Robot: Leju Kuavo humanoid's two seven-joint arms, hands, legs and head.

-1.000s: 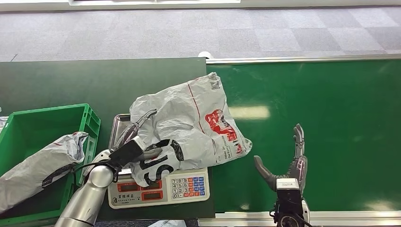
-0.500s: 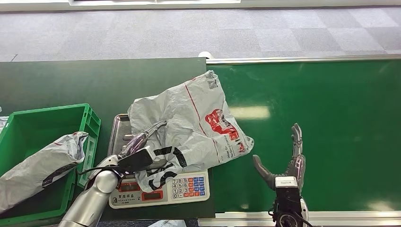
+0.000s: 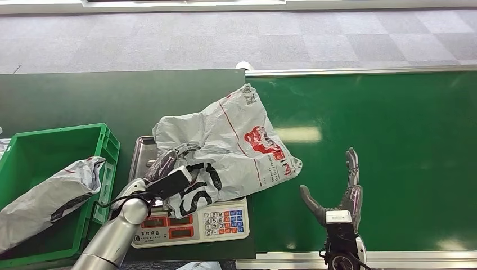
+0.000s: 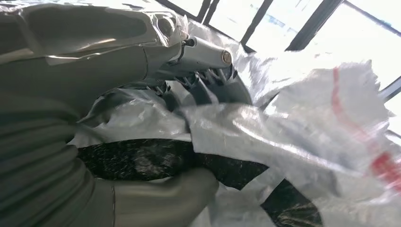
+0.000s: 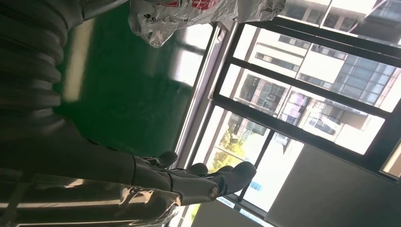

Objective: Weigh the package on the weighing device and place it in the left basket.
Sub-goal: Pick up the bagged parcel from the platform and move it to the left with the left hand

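A crumpled grey plastic package (image 3: 230,146) with red and black print lies on the weighing scale (image 3: 191,222), its far end reaching over the green belt. My left hand (image 3: 169,174) grips the package's near left corner, fingers curled over the bag and thumb under the black-printed fold (image 4: 156,161). The left wrist view shows the fingers (image 4: 198,52) pressed into the plastic. My right hand (image 3: 340,194) stands open and upright over the belt (image 3: 394,140), apart from the package. A green basket (image 3: 34,154) sits at the left.
A second grey package (image 3: 50,197) lies in the green basket and rests one end on its right rim. The scale's steel pan (image 3: 143,152) shows beside the bag. The dark table (image 3: 84,101) stretches behind the basket. Grey carpet lies beyond.
My left hand has closed on the package's near corner; the bag lies about where it was. The right hand has stayed still.
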